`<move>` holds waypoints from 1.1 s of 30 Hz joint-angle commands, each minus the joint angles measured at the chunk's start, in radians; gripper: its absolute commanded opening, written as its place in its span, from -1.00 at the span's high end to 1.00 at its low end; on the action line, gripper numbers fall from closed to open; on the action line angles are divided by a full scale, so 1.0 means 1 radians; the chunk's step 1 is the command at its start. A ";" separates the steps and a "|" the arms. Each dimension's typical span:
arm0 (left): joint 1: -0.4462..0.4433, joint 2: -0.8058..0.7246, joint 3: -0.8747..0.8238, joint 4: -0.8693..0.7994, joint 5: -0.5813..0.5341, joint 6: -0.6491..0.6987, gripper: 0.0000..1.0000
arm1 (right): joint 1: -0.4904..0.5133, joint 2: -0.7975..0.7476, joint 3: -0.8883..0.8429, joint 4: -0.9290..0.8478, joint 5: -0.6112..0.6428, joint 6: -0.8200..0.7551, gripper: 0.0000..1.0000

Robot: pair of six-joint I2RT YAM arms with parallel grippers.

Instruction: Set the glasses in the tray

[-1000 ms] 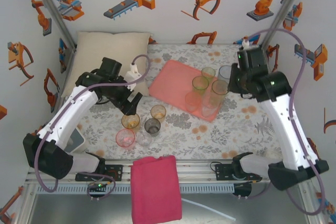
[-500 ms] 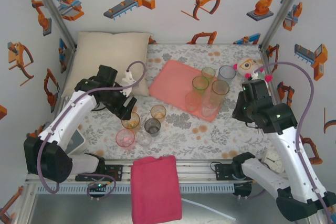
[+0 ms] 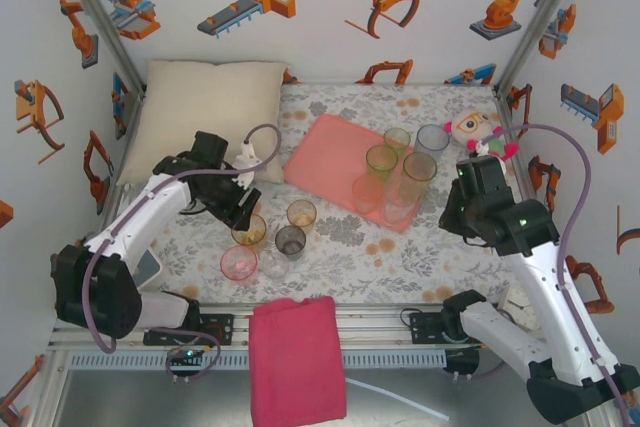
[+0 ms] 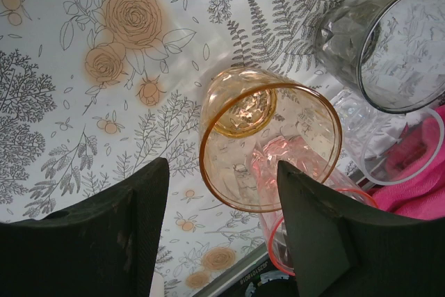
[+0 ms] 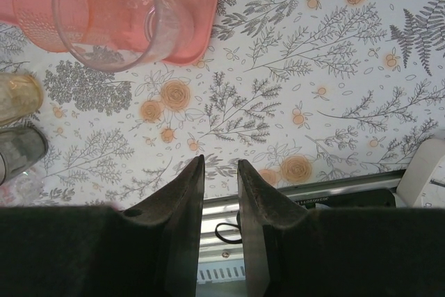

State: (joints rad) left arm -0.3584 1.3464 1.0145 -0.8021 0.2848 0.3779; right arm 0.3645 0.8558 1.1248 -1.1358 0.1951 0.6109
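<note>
My left claw [image 4: 221, 170] is open, one finger outside an upright amber glass [image 4: 271, 137] on the tabletop [image 4: 69, 67] and the other over its mouth. I can't tell if either finger touches it. A pink glass [image 4: 306, 193] sits just by the right finger, and a grey glass [image 4: 389, 46] is farther ahead to the right. My right claw [image 5: 221, 165] is nearly closed and empty. The tray [image 5: 205, 12] lies ahead to its left, carrying a clear glass [image 5: 115, 19].
</note>
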 commanded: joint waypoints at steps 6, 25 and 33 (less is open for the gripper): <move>0.008 0.032 -0.029 0.042 0.022 0.022 0.09 | 0.008 -0.001 -0.006 0.019 -0.004 0.018 0.44; 0.007 0.046 -0.036 0.059 -0.018 0.019 0.57 | 0.009 0.001 -0.032 0.053 -0.003 0.027 0.46; 0.005 0.028 -0.025 0.043 -0.030 0.007 0.74 | 0.008 -0.003 -0.047 0.062 -0.003 0.030 0.46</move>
State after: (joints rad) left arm -0.3584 1.3872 0.9829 -0.7437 0.2535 0.3923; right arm 0.3645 0.8616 1.0859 -1.0866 0.1921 0.6224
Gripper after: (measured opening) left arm 0.139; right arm 0.272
